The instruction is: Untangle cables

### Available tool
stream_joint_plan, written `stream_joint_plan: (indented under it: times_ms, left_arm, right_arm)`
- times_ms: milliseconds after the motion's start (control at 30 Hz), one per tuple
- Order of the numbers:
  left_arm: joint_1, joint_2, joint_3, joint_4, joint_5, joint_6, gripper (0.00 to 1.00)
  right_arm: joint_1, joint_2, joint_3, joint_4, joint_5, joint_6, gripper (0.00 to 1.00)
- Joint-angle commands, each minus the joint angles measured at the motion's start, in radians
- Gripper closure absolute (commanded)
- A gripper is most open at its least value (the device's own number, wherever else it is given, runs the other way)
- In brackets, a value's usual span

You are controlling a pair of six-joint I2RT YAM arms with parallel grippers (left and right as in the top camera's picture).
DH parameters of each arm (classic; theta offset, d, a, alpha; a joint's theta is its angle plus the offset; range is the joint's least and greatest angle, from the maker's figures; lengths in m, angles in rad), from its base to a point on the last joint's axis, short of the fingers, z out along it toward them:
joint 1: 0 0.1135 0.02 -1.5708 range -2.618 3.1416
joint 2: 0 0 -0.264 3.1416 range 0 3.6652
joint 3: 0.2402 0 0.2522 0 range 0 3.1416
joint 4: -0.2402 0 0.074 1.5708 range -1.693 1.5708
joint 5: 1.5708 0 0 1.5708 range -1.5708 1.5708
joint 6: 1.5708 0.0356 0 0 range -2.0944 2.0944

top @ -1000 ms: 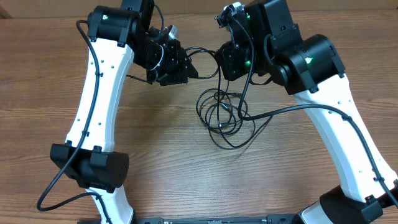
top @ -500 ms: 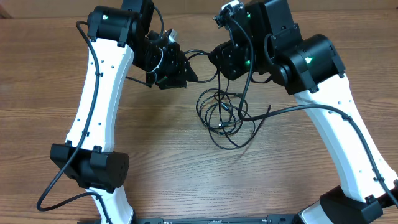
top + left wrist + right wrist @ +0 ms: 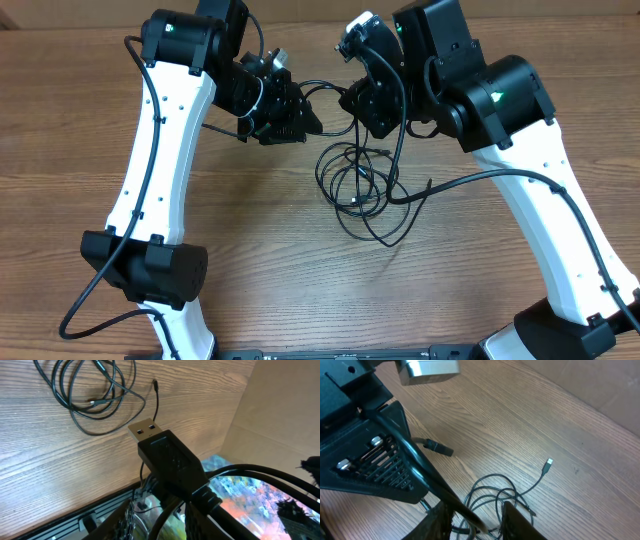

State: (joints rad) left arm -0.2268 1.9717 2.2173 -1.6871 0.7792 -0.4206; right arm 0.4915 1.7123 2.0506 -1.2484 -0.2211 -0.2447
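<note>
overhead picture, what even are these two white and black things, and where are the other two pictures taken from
Those are two robot arms at a wooden table, each ending in a two-finger gripper. The overhead view looks down from above; the other two come from cameras on the wrists. On the table lies a loose tangle of thin black cables. The left gripper seems to hold a black USB plug; a cord passes between the right gripper's parted fingers.

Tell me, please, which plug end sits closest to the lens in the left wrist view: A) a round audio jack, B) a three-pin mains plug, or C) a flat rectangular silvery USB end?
C: the plug has a flat, rectangular metal shell with two small square holes.
</note>
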Motion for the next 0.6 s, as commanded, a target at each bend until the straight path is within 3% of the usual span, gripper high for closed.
stream_joint_plan:
  times_ms: [0,200,433,567]
  left_arm:
    - [0.003,0.001,0.02,-0.003,0.041,-0.013,0.96]
    - [0.003,0.001,0.019,-0.003,0.018,-0.01,0.96]
    - [0.003,0.001,0.019,-0.002,-0.058,-0.013,0.96]
    - [0.003,0.002,0.018,0.012,-0.307,-0.1,0.96]
  right_arm:
    - [-0.004,-0.002,0.016,0.013,-0.004,-0.022,0.73]
    - [-0.005,-0.002,0.016,0.032,-0.004,-0.021,0.96]
    - [-0.024,-0.003,0.016,0.045,0.004,0.061,0.96]
    - [-0.064,-0.003,0.016,0.066,0.074,0.272,0.96]
